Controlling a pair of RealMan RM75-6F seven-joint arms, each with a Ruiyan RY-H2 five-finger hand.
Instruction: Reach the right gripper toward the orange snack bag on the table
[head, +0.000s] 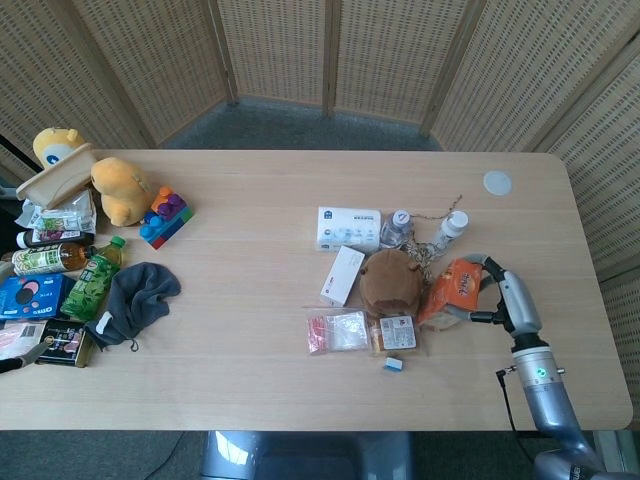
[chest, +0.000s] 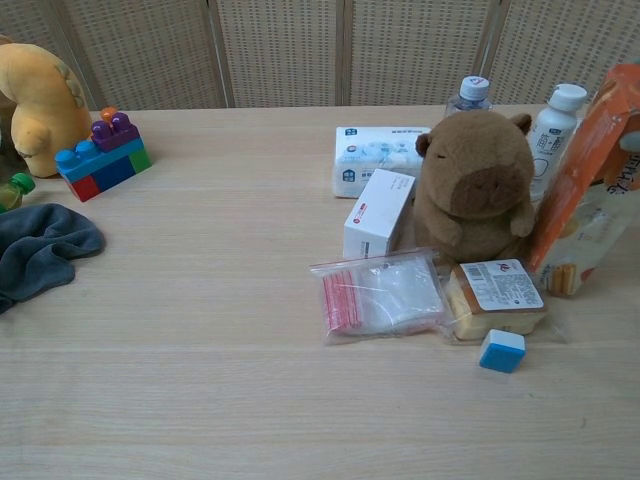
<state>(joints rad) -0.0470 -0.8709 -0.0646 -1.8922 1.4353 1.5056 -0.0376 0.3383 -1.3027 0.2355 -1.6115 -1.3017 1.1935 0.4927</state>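
Where the right arm comes in from the table's near right corner, the right hand (head: 492, 287) sits against the right side of the orange snack bag (head: 452, 289), its fingers wrapped around the bag's edge, so it grips the bag. In the chest view the bag stands tilted at the frame's right edge, with a grey fingertip showing on it. Just left of the bag, touching it, sits a brown capybara plush (head: 389, 279). Behind them stand two small bottles (head: 452, 227) and a white tissue pack (head: 348, 228). In front of the plush lie a wrapped sandwich (chest: 495, 296), a clear zip bag (chest: 382, 295) and a small blue block (chest: 502, 350). A white box (chest: 378, 213) leans beside the plush. The left hand shows only at the left edge of the head view.
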